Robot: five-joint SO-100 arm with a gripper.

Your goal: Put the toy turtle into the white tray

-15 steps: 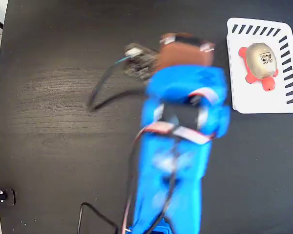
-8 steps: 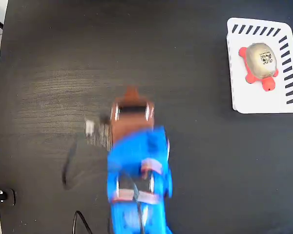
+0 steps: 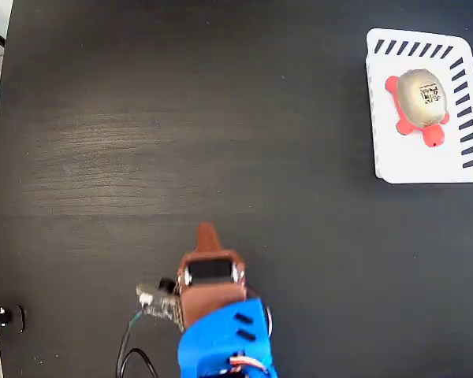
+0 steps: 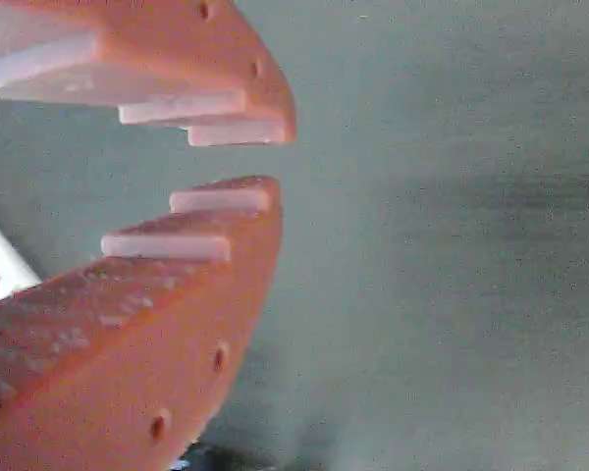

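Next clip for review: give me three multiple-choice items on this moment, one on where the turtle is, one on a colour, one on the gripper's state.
1. Where is the toy turtle?
A. On the bare black table
B. Lying in the white tray
C. Between the gripper's fingers

2. What colour are the turtle's head and legs?
A. Red-orange
B. Green
C. Blue

3. How is the gripper?
A. Shut on the turtle
B. Holding the tray's edge
C. Slightly parted and holding nothing

Key: 1 B, the fixed view shows the turtle resting inside the tray at the upper right. 2 A, its head and legs are red-orange around the shiny shell. 3 C, the wrist view shows a narrow gap between the fingertips with nothing in it, and the fixed view puts the gripper at the bottom of the table, far from the tray.
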